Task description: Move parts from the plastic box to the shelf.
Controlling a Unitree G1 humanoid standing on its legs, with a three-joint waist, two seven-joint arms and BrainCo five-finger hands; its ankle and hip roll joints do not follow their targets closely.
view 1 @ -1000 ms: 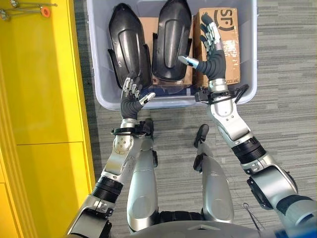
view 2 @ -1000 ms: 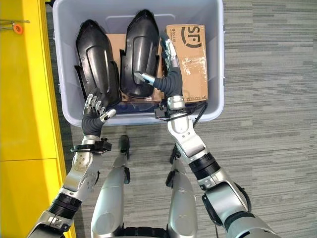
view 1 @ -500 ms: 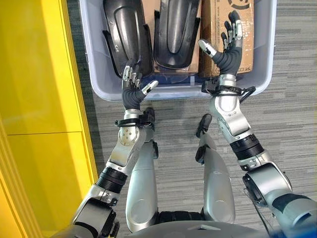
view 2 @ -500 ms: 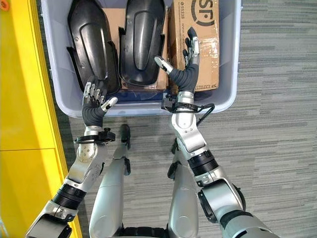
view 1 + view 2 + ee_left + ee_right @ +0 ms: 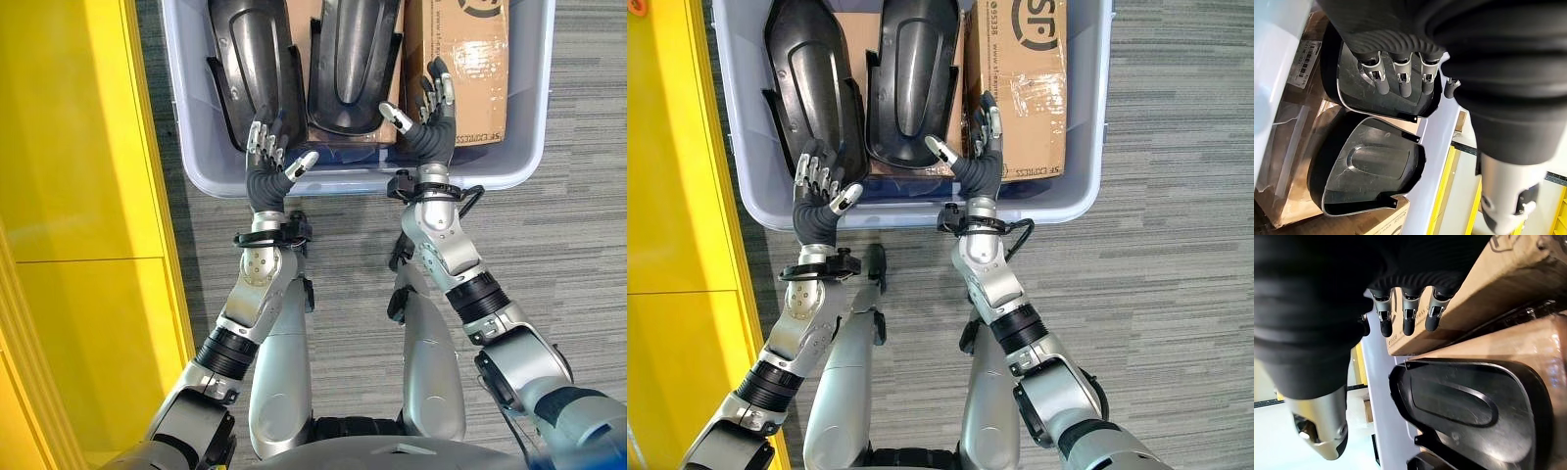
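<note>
Parts — two black moulded shells (image 5: 253,69) (image 5: 351,59) lying side by side in the plastic box (image 5: 196,147) on the floor beside a cardboard carton (image 5: 460,69) — remain ungrasped, left hand (image 5: 265,166) and right hand (image 5: 428,122) spread loose-fingered at its near rim, apparently readying a two-handed lift.

Plastic box (image 5: 921,211): far wall cut off by the head views' upper edge. Two black moulded parts (image 5: 250,69) and cardboard box (image 5: 1031,88): far ends likewise cut off. Flat cartons (image 5: 338,145) beneath the parts: mostly covered. Box floor: hidden. Yellow shelf (image 5: 78,196): cut off by the edge.
</note>
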